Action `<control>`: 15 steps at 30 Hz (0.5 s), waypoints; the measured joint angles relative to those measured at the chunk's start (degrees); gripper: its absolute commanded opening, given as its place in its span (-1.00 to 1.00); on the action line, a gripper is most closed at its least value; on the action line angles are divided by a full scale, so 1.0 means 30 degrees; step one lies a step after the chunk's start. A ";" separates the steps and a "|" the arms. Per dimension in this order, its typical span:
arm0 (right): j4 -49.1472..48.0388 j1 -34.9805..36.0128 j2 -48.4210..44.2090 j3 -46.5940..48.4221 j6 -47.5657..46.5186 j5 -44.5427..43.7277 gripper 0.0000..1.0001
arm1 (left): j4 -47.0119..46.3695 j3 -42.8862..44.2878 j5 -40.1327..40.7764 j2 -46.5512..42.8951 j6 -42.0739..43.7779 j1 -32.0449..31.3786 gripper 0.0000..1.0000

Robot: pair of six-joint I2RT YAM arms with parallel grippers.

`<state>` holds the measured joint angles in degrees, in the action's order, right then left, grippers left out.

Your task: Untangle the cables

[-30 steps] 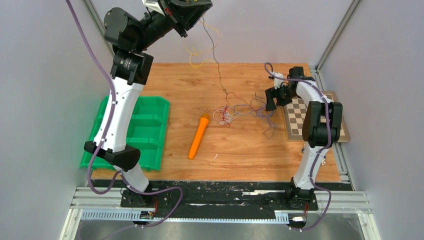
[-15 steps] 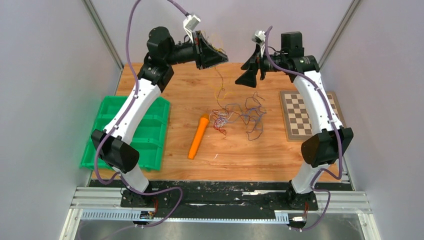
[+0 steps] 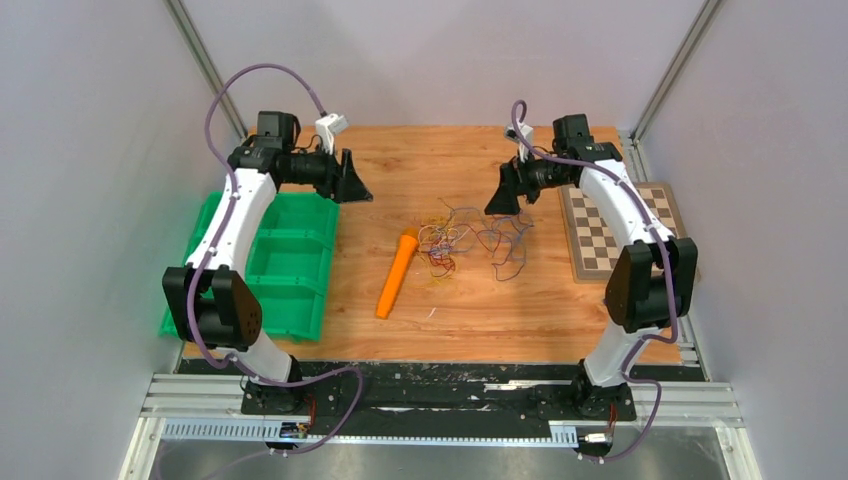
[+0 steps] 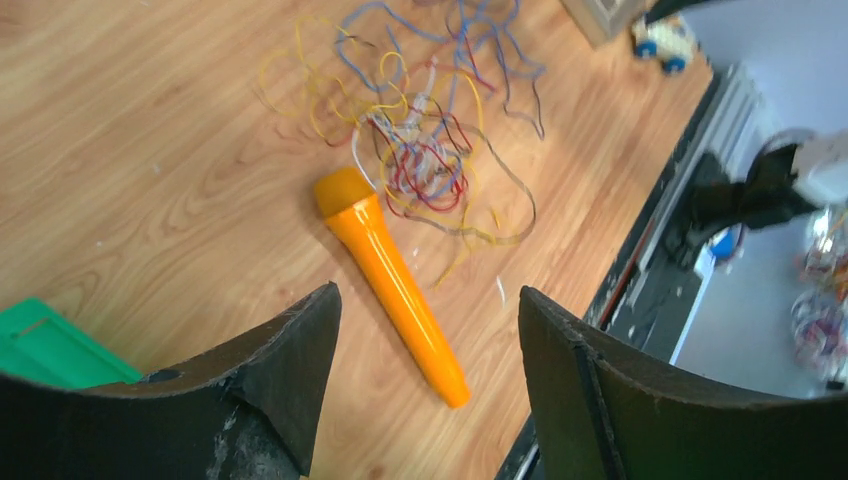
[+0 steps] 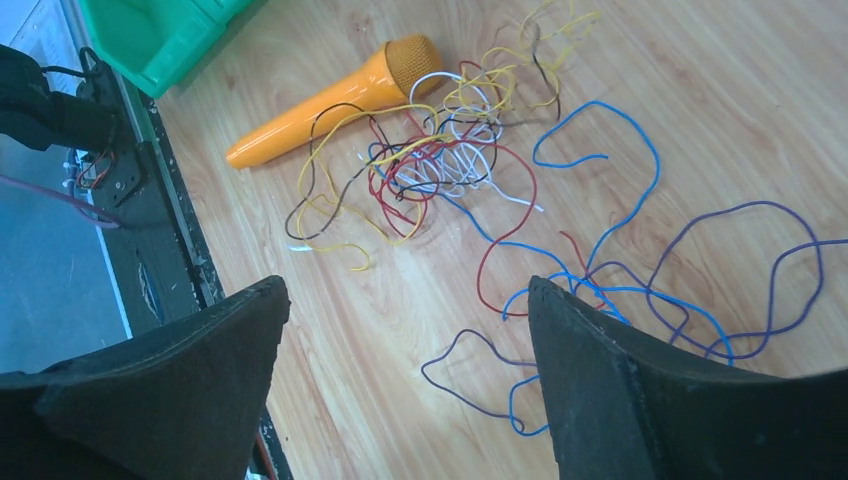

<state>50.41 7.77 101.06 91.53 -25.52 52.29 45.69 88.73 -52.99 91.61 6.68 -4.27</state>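
Both arms hovered over the wooden table. The left gripper gaped wide and empty, and so did the right gripper. Between them the cables lay loosely tangled, just beside the head of the orange toy microphone.

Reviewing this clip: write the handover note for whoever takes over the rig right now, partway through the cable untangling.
Left gripper: open, empty, above the table near the green bin.
Right gripper: open, empty, above the table near the chessboard.
Cables: all lying on the table between the arms. The red, white and yellow ones are clumped beside the head of the orange toy microphone. The blue and purple ones lie looser to the right, but they overlap.
Done: no cable lies fully apart.
Left: work each strand out of the clump and lay the strands apart.
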 measured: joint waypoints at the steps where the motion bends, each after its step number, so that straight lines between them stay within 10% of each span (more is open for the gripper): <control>1: 0.0066 0.0022 0.0007 -0.0117 -0.0015 -0.0058 0.66 | 0.0539 -0.0087 0.0211 0.0000 0.0801 -0.0044 0.42; 15: 0.0007 0.0758 0.0947 -0.1377 0.1297 -0.0102 0.30 | -0.2783 -0.5486 -0.0029 0.0750 0.0102 -0.5654 0.48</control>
<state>50.43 10.04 103.90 87.39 -21.63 51.99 37.34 72.27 -53.08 93.86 6.98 -21.23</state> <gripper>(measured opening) 0.669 0.732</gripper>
